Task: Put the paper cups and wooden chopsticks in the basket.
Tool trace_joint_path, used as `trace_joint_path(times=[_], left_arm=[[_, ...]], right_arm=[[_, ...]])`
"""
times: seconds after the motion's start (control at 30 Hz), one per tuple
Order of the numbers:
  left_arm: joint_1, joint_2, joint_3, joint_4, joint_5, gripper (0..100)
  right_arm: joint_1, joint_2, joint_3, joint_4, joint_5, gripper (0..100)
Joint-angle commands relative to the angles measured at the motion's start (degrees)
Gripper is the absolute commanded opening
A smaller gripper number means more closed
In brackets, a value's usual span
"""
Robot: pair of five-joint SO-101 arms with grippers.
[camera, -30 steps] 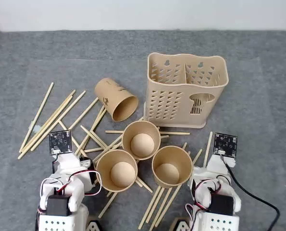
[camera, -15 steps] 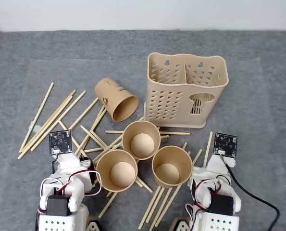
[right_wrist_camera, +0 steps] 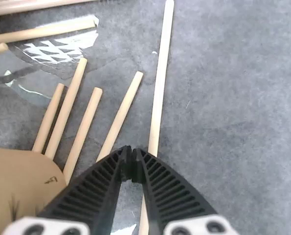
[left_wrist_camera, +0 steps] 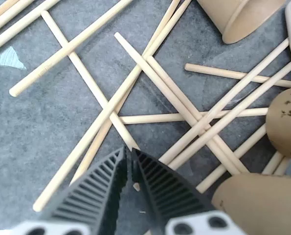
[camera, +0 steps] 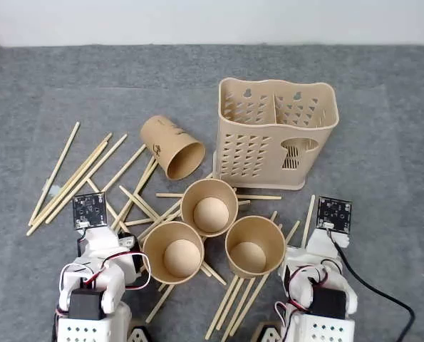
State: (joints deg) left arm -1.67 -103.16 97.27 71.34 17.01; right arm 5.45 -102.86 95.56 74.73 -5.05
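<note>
A beige perforated basket [camera: 276,132] stands upright at the back. One paper cup [camera: 171,147] lies on its side to its left; three upright cups [camera: 209,206] [camera: 172,251] [camera: 255,246] cluster in front of it. Wooden chopsticks [camera: 76,178] are strewn at the left, under the cups and at the front [camera: 236,299]. My left gripper [left_wrist_camera: 129,152] is shut and empty just above crossed chopsticks [left_wrist_camera: 150,63], beside a cup [left_wrist_camera: 257,203]. Over a long chopstick [right_wrist_camera: 160,83], my right gripper [right_wrist_camera: 131,152] is shut on nothing, with a cup [right_wrist_camera: 18,181] close by.
The left arm [camera: 97,271] and the right arm [camera: 318,278] sit folded at the front edge of the grey mat. A torn clear wrapper [right_wrist_camera: 52,54] lies among the chopstick ends. Bare mat stretches right of the basket and along the back.
</note>
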Motion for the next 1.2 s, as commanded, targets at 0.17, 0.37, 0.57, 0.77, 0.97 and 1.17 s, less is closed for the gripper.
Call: trace_joint_path(times=[0.17,0.37,0.57,0.77,0.97,1.17], left_arm=[[-0.18,-0.09,-0.75,0.18,0.62,2],[-0.18,-0.09,-0.75,0.18,0.62,2],[-0.18,-0.09,-0.75,0.18,0.62,2],[-1.76,-0.09,-0.75,0.0,0.62,2],[-3.6,-0.09,-0.75,0.09,0.62,2],[-3.6,-0.09,-0.75,0.09,0.62,2]], right_arm=[[0.4,-1.01,0.88,0.22,-0.44,0.9],[0.22,-1.01,0.88,0.22,-0.44,0.9],[0.31,-1.01,0.88,0.22,-0.53,0.9],[-0.66,-1.1,-0.26,0.57,-0.26,1.1],[1.01,-1.1,-7.3,2.42,-0.26,1.2],[1.36,-1.1,-15.91,1.89,-0.26,1.2]])
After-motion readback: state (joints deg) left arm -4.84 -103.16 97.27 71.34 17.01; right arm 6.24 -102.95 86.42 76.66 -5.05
